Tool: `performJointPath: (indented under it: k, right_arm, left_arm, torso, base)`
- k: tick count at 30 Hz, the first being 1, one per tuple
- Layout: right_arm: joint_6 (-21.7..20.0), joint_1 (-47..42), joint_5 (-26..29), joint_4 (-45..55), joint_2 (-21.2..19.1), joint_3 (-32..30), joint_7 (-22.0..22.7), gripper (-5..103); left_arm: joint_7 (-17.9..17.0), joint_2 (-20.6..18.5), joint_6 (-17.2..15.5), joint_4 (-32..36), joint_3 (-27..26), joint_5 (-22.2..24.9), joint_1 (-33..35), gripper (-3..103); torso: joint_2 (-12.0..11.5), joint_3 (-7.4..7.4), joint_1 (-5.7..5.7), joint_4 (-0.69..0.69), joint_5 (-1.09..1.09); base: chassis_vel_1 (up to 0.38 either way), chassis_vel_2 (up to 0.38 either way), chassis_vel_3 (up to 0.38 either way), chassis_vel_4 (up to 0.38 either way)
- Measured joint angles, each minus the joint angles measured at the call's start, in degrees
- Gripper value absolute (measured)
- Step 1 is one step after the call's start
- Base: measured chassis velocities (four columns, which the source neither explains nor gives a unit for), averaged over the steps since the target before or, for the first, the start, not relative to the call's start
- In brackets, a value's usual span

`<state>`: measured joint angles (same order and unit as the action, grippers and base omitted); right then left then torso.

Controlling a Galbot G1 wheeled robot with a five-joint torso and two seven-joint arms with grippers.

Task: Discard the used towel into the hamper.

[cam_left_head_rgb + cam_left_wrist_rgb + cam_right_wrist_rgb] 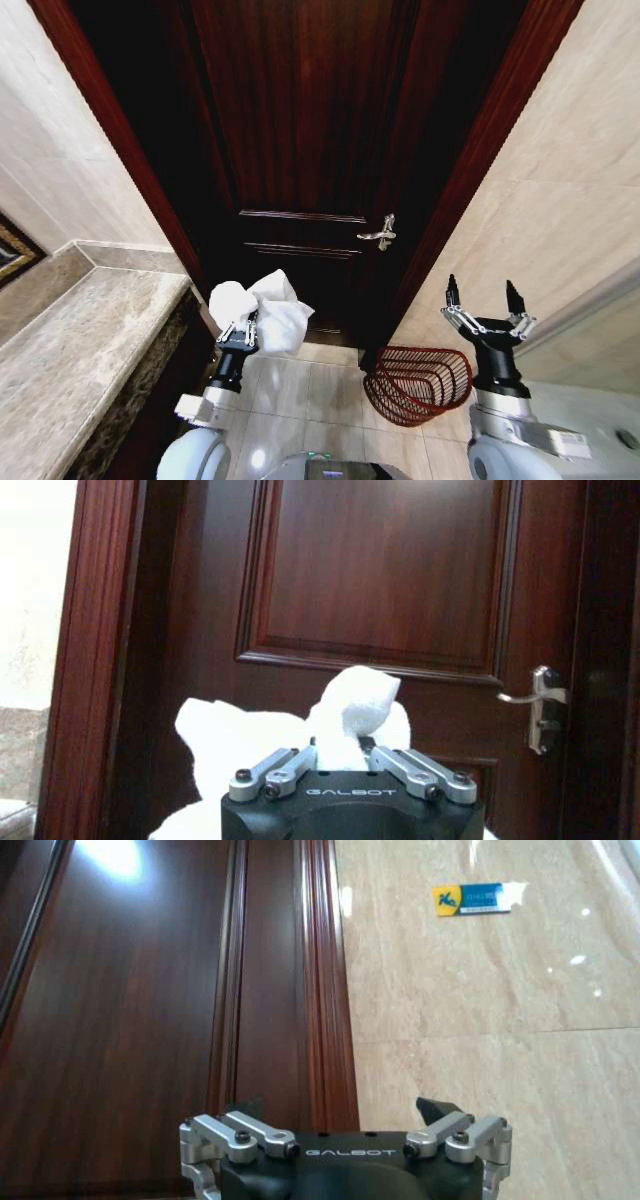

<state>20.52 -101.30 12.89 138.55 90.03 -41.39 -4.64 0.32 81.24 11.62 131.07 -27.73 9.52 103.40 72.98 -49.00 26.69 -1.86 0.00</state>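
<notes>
Before a dark wooden door (300, 130), the left pincer (240, 332) is raised at about the height of the door's lower panel, clamped on a white towel (270, 305). The towel bunches above and around the pincer's tips, a rounded lump on its left and a folded flap hanging toward the right. From the left wrist view the towel (350, 705) rises between the two fingers (285, 769), which close in on it from either side, and more of the cloth spreads out behind the pincer's body.

To the right, the right pincer (485, 300) is held upright with its fingers spread wide and nothing between them. The right wrist view shows that pincer (345, 1117) facing the door frame (325, 975) where the wood meets the pale stone wall (490, 1012), on which a small blue and yellow sticker (475, 898) sits.

The hamper (420, 383) stands on the tiled floor (300, 395) at the foot of the door frame, low between the two arms and nearer the right one. It is upright, its open mouth facing up, and the ribs are red-brown and see-through. The towel is well apart from it, up and to the left.

A silver lever handle (380, 234) sits on the door's right side. A marble bench (70, 350) runs along the left wall.
</notes>
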Motion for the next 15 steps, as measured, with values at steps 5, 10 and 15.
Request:
performJointPath:
  k: [5, 10, 15]
  right_arm:
    - [0.2, 0.0, 0.0, -0.2, 0.1, -0.1, 0.0, 100]
    - [0.6, 0.0, 0.1, -0.4, 0.2, -0.1, 0.0, 100]
    - [1.9, 0.0, 0.5, -0.8, 0.2, -0.1, -0.1, 100]
  left_arm:
    - [0.0, 0.0, 0.3, -0.3, 0.0, 0.0, -0.2, 11]
    - [-0.1, 0.1, 0.8, -0.6, -0.1, 0.1, -0.3, 11]
    - [-1.2, 0.4, 1.1, -1.3, -0.4, 0.2, -0.7, 11]
  torso:
    - [0.0, 0.00, -0.01, 0.00, 0.01]
    - [0.0, 0.01, -0.02, 0.00, 0.00]
    - [0.0, 0.02, -0.06, 0.00, 0.02]
  base:
    - [0.139, -0.112, -0.132, 0.126]
    - [0.193, -0.197, -0.189, 0.195]
    - [0.213, -0.228, -0.231, 0.228]
